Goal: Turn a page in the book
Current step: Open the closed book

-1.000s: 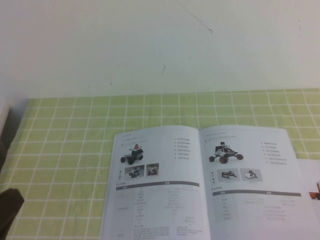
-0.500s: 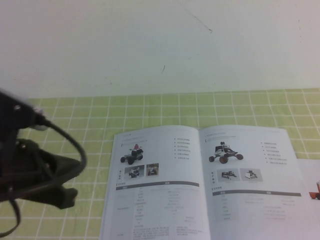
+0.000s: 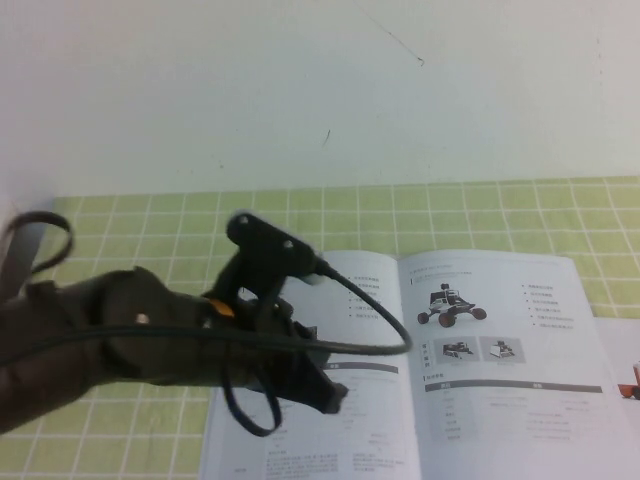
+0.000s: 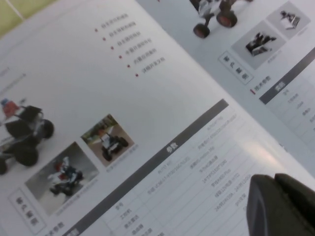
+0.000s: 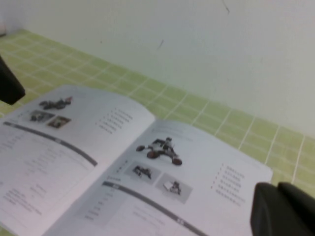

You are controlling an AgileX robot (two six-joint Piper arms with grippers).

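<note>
The thin white stapled book (image 3: pixel 420 370) lies open on the green checked table (image 3: pixel 150 240), spine running away from the robot. The black left hand (image 3: pixel 325 392) hovers over the left-hand leaf, so the white rover-printed page (image 3: pixel 500 340) lies to its right, across the spine. Its fingers look pressed together. A second ago this arm was barely in view. The right hand (image 5: pixel 283 209) is shut, held high and back from the book.

A green tablecloth with a white grid of squares (image 3: pixel 150 225) covers the table and runs back to a plain white wall (image 3: pixel 300 90). On that cloth, at its right edge, lies a separate white sheet with a red-orange picture (image 3: pixel 628 375).
</note>
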